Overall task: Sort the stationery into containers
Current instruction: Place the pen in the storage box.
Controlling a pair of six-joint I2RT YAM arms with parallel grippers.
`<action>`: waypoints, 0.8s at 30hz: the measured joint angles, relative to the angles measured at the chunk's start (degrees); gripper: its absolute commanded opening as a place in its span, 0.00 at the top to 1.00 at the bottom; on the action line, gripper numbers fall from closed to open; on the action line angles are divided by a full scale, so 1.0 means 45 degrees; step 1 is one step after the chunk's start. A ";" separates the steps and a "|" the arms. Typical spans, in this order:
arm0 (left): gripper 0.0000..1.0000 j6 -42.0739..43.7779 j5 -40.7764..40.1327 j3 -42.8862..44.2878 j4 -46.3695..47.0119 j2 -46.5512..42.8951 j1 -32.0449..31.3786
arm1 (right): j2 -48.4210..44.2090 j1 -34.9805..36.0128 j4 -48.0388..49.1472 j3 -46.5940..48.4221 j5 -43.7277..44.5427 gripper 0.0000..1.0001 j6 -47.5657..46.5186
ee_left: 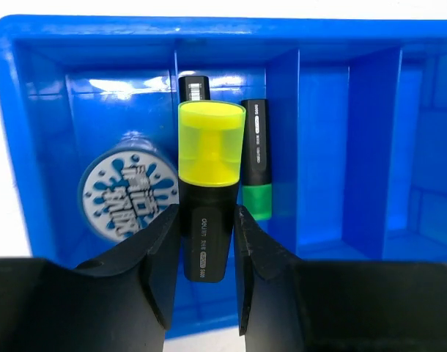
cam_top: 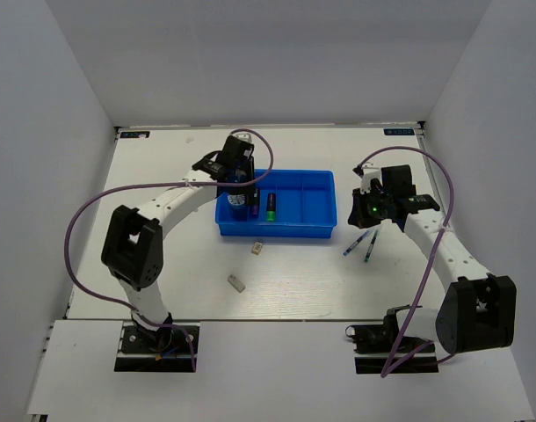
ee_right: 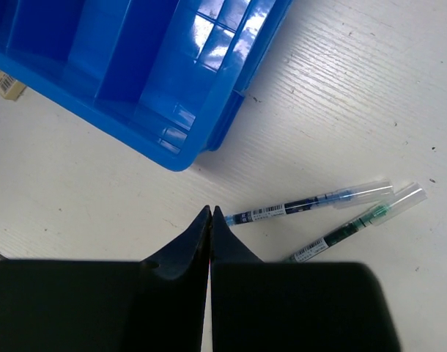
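Observation:
My left gripper (cam_top: 242, 182) (ee_left: 207, 258) is over the left part of the blue tray (cam_top: 303, 231) (ee_left: 209, 29), shut on a black marker with a yellow cap (ee_left: 209, 161). Below it a round tub with a blue-and-white lid stands in the leftmost compartment. A green-ended marker (ee_left: 256, 169) (cam_top: 271, 207) and another black marker (ee_left: 194, 88) lie in the second one. My right gripper (cam_top: 366, 211) (ee_right: 211, 213) is shut and empty, just right of the tray (ee_right: 135, 66), next to two thin pens (ee_right: 311, 202) (ee_right: 355, 224) on the table (cam_top: 354, 245).
Two small beige erasers lie on the table in front of the tray, one (cam_top: 257, 248) (ee_right: 7, 84) close to its front wall and one (cam_top: 236, 282) nearer me. White walls enclose the table on three sides.

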 measured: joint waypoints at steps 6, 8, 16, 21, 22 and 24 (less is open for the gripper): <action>0.86 -0.0141 -0.0010 0.0709 0.0078 0.1020 -0.0238 | -0.0044 -0.0058 0.0000 0.0000 0.0199 1.00 0.0005; 0.77 -0.0219 -0.0005 0.0865 0.0117 0.1200 -0.0364 | -0.0044 -0.0058 0.0000 0.0000 0.0209 0.96 0.0010; 0.36 -0.0369 -0.0010 0.1039 0.0277 0.1685 -0.0661 | -0.0044 -0.0063 -0.0005 0.0000 0.0219 0.68 0.0024; 0.37 -0.0393 -0.0019 0.1073 0.0277 0.1705 -0.0685 | -0.0044 -0.0107 -0.0010 0.0010 0.0228 0.68 0.0000; 0.42 -0.0393 -0.0024 0.1103 0.0272 0.1705 -0.0690 | -0.0044 -0.0151 -0.0010 0.0010 0.0248 0.70 0.0005; 0.57 -0.0408 -0.0049 0.1132 0.0287 0.1656 -0.0699 | -0.0044 -0.0233 -0.0010 0.0015 0.0355 0.87 0.0005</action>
